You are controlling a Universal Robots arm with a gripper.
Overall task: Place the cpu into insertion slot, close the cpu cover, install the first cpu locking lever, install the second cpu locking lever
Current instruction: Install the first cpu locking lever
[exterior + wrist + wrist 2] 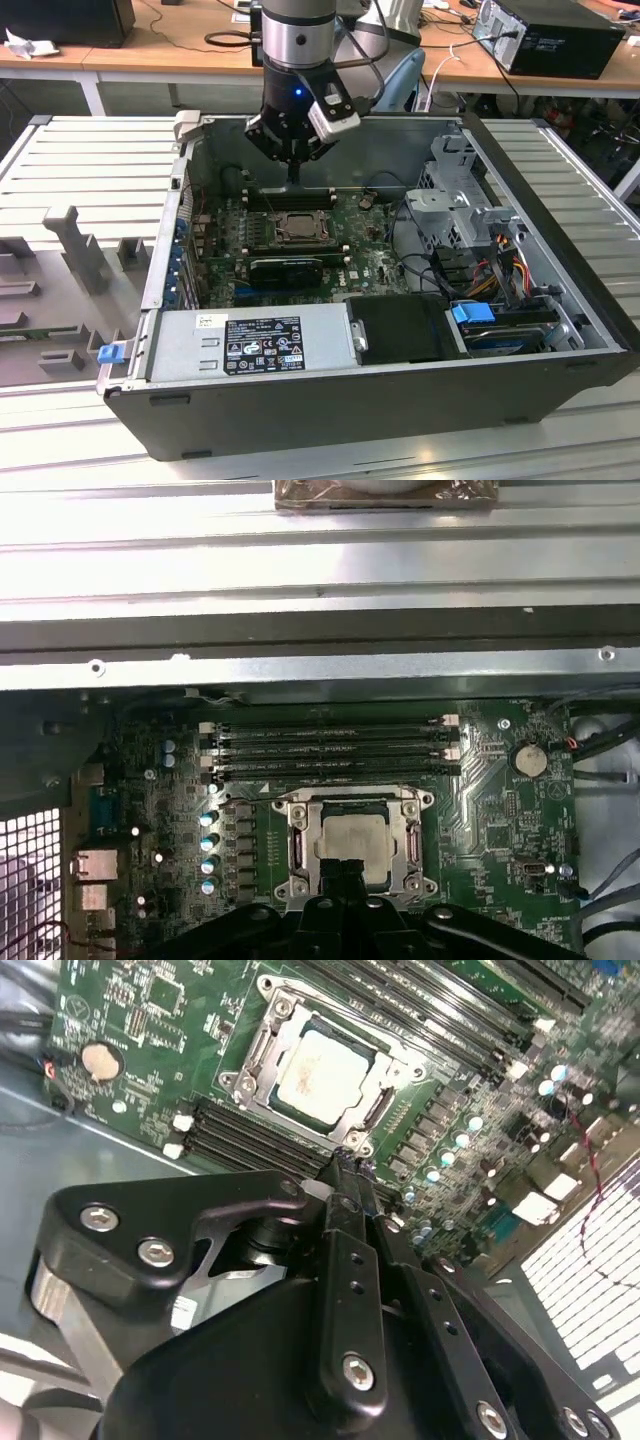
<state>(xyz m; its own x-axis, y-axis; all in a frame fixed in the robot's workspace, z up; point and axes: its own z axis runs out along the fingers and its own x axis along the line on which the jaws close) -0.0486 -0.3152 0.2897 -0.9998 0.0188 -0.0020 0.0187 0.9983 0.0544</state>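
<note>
Beige cpu (322, 1075) lies near claw (346, 1163).

Silver arm segment (298, 35); black end effector (293, 177), bright screws (100, 1218), blue light (297, 95), perhaps a white camera (335, 117).

The cpu (358, 838), framed by the cover (299, 850), lies just ahead of the gripper's (346, 870) closed jaws, with memory sticks (330, 750) farther beyond.

pale beige cpu (322, 1072), perhaps smudged; silvery-grey cpu cover (301, 848); green board (150, 1020); black hand (345, 1170).
</note>
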